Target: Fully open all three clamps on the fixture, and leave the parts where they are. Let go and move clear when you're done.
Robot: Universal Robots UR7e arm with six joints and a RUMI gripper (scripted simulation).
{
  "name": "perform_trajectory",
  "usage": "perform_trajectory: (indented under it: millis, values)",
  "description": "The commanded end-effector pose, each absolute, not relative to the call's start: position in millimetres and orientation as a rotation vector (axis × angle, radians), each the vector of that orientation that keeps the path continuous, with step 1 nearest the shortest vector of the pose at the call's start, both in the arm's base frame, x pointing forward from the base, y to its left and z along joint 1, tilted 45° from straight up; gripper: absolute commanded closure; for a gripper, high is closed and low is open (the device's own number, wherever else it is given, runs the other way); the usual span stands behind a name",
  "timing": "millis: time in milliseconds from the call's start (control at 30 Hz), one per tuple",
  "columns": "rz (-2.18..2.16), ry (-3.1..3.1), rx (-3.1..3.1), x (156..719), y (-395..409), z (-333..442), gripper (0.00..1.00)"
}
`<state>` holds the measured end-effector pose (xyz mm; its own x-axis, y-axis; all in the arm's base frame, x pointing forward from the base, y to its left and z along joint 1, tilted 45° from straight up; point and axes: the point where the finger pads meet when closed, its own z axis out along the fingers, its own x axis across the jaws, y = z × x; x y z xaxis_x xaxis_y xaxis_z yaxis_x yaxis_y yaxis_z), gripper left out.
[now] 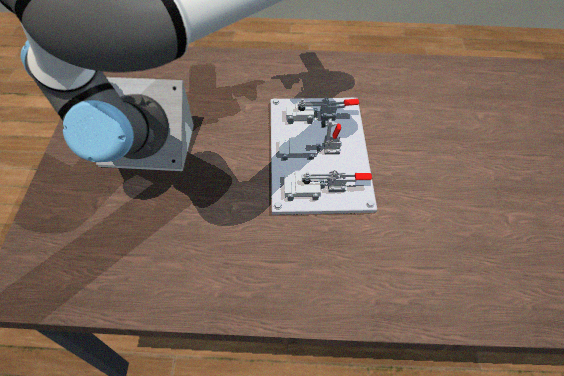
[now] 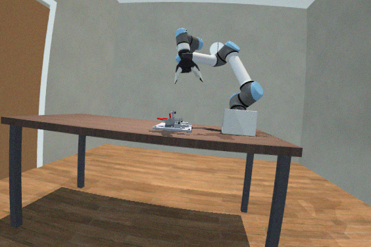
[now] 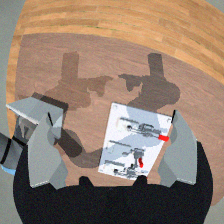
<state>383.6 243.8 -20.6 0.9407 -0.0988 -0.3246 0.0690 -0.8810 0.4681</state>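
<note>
From my station, going left to right in the top view, I saw the arm's grey base block [image 1: 176,102] bolted to the wooden bench [image 1: 400,252], its shadows spreading toward the middle. Just right of those shadows lay the white fixture [image 1: 360,152], flat on the bench, carrying three clamps in a row. The far clamp [image 1: 327,106] had its red handle lying flat, pointing right. The middle clamp [image 1: 332,139] had its red handle tilted up. The near clamp [image 1: 340,179] also lay flat, handle to the right. A small grey part [image 1: 300,114] sat left of each clamp. In the exterior view the gripper [image 2: 188,80] hung high above the fixture, well apart from it, fingers spread wide and holding nothing.
</note>
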Motion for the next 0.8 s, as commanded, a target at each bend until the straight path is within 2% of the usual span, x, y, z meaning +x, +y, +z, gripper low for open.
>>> perform_trajectory:
  millis: [0,767]
  values:
    - [-0.379,-0.207,2.567,389,225,-12,0.0]
    - [0.213,-1.28,2.104,403,97,47,0.0]
